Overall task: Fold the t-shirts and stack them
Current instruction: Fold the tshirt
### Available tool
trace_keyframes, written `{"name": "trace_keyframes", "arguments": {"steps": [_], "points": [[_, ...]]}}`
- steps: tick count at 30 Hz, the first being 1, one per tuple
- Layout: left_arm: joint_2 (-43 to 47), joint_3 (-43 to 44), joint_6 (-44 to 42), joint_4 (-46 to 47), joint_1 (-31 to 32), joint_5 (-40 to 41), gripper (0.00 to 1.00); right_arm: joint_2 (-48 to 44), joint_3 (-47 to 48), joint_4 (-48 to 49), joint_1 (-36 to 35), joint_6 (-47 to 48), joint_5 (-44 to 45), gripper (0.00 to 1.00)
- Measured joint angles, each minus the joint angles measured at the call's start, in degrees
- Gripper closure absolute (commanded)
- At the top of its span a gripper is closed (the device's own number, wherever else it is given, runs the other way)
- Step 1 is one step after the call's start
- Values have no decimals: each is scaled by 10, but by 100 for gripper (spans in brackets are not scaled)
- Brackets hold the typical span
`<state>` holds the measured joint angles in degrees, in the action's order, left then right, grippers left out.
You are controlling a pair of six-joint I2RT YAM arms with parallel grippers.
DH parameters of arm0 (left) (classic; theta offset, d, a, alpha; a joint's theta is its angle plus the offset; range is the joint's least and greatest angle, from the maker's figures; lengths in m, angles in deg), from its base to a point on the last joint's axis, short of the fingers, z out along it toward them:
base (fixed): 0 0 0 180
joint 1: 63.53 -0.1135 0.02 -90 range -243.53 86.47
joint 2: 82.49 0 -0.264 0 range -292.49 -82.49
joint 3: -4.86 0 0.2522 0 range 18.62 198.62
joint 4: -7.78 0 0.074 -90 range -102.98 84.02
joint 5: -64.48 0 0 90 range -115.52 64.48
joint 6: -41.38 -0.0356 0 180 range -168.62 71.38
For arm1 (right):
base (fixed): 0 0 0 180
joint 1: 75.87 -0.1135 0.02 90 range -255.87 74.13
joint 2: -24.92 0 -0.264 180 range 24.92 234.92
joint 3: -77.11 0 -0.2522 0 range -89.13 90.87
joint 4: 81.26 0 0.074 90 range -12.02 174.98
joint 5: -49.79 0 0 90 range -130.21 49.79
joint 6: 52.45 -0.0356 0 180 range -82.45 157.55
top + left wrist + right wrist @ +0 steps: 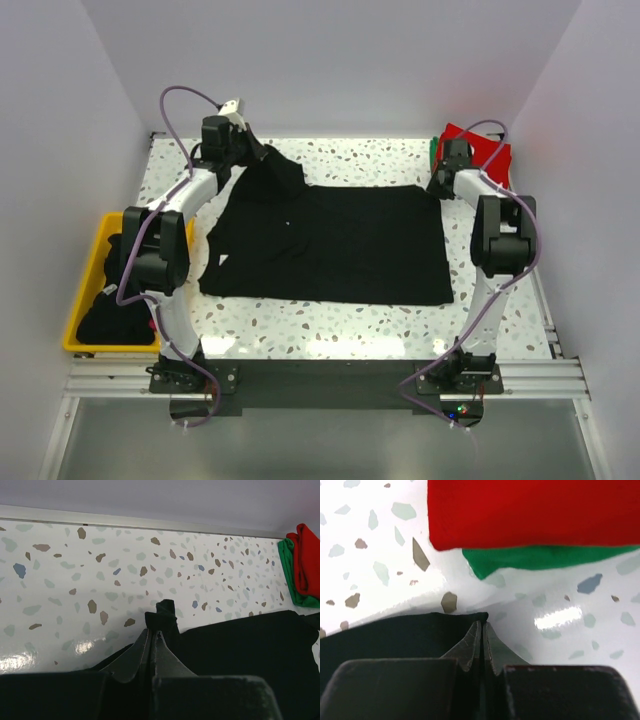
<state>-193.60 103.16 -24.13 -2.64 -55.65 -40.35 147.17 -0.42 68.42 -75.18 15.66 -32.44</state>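
Note:
A black t-shirt lies spread across the middle of the table. My left gripper is shut on a fold of its far left part and holds that part lifted above the table. My right gripper is shut on its far right corner close to the table top. A folded red t-shirt lies on a folded green t-shirt at the far right corner; both also show in the left wrist view. No pink shirt is in view.
A yellow bin holding dark cloth stands off the table's left edge. White walls close in the back and both sides. The table's front edge runs along a metal rail.

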Motion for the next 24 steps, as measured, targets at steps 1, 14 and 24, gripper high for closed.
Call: {"name": "trace_keyframes", "arguments": {"steps": [1, 14, 24], "points": [[0, 0, 0, 0, 0, 0, 100, -10, -8, -1, 0, -1, 0, 100], [56, -30, 3, 0, 0, 0, 100, -116, -69, 6, 0, -13, 8, 100], [150, -131, 42, -20, 0, 20, 100, -166, -135, 7, 0, -30, 32, 100]]}}
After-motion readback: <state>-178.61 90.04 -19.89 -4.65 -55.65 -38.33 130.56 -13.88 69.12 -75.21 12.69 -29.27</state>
